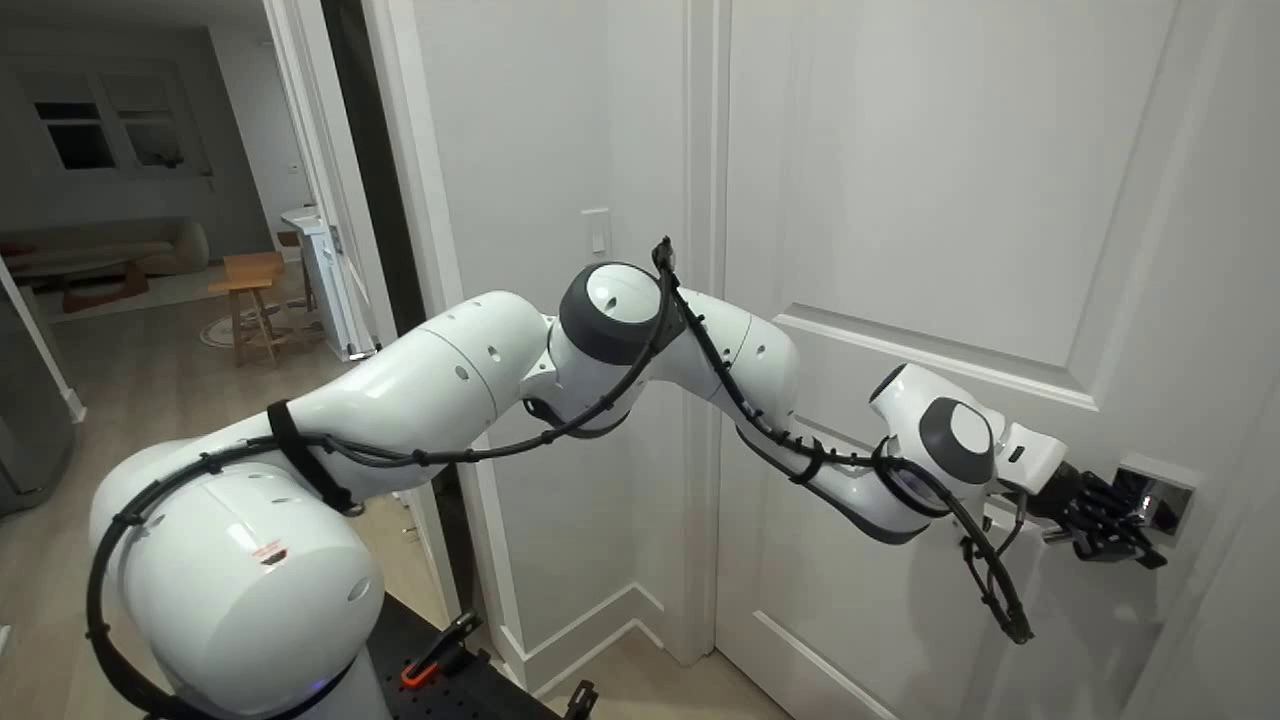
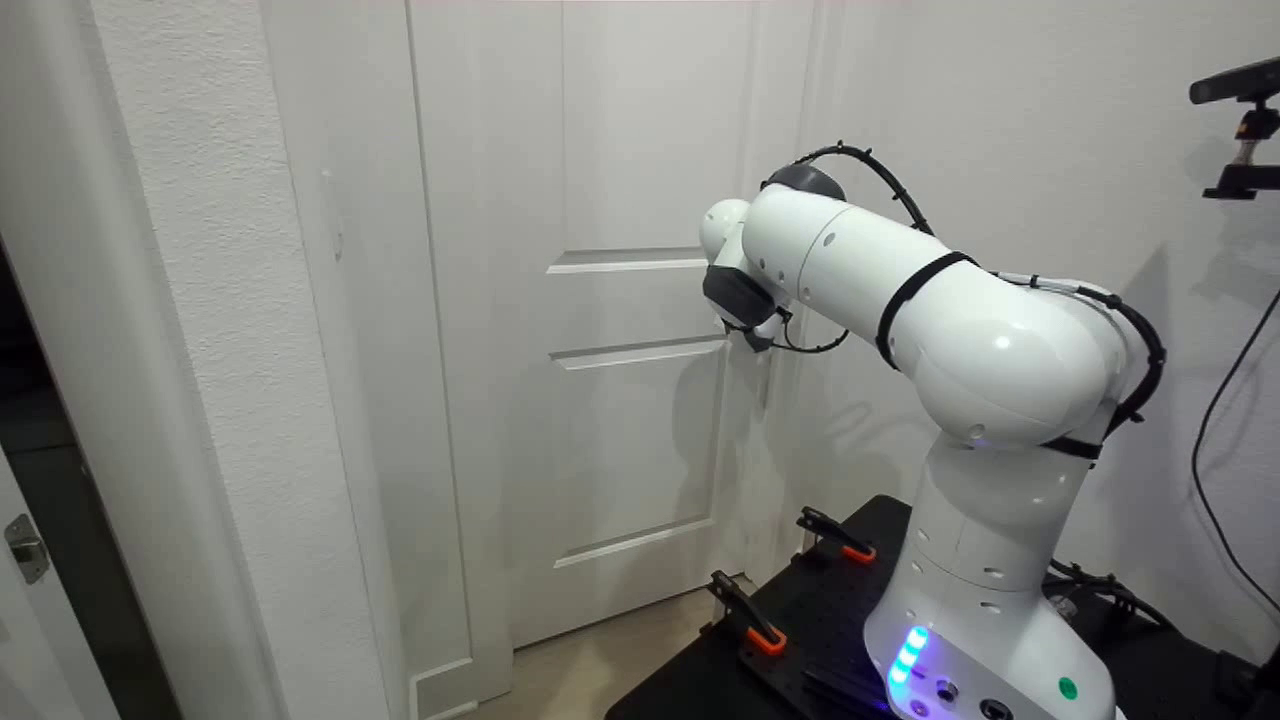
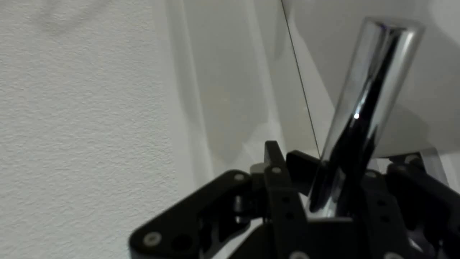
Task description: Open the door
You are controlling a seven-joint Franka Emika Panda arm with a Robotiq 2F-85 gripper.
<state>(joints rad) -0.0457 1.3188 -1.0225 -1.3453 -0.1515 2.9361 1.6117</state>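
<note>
The tall white panelled door [image 1: 930,180] stands flush in its frame, and it also shows in an exterior view [image 2: 640,310]. In the wrist view a thin dark line separates the door [image 3: 445,86] from the frame. The silver lever handle [image 3: 366,97] runs between my gripper's fingers, with its free end reaching past them. My gripper [image 3: 334,172] is drawn in around the lever and appears shut on it. In an exterior view the gripper [image 1: 1115,520] is at the square plate [image 1: 1160,490], partly covering it. In an exterior view the arm hides gripper and handle.
A textured wall [image 3: 82,126] stands close beside the gripper, past the white door frame [image 3: 226,82]. A black base table [image 2: 700,680] with orange-tipped clamps [image 2: 765,640] carries the arm. A dark-edged doorway [image 1: 375,170] and a light switch [image 1: 597,233] are left of the door.
</note>
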